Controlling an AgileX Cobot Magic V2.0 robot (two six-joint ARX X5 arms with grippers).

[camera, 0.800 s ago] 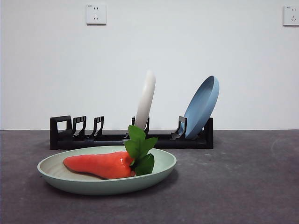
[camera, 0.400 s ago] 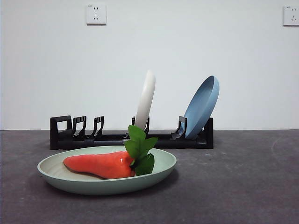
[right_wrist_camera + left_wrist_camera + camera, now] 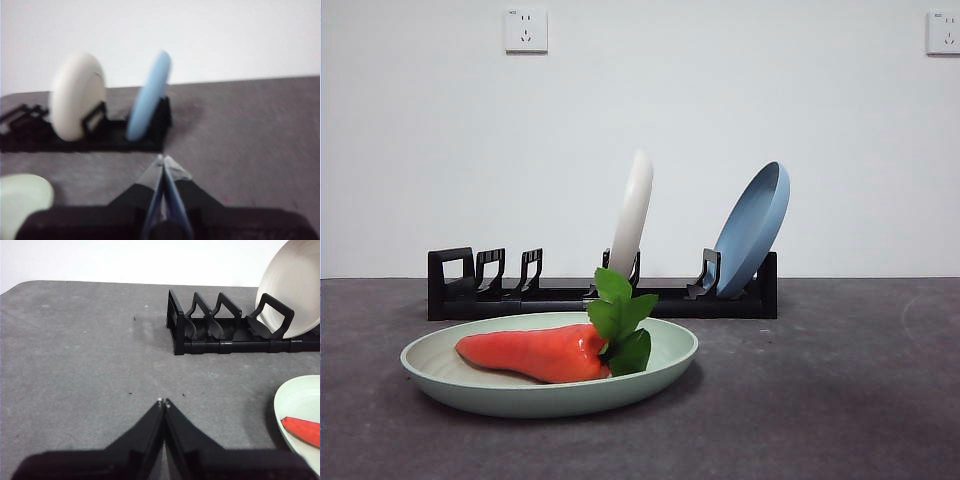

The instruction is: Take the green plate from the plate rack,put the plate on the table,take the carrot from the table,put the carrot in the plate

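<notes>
On the table (image 3: 840, 400), carrot (image 3: 535, 353) lies lengthwise inside green plate (image 3: 470, 385) before the plate rack (image 3: 570, 297); left gripper (image 3: 163, 402) nearer, right gripper (image 3: 162, 160) farther, both closed, empty.

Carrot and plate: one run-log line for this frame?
carrot: in green plate | plate: flat on table, before rack | left gripper: shut, empty | right gripper: shut, empty
</notes>
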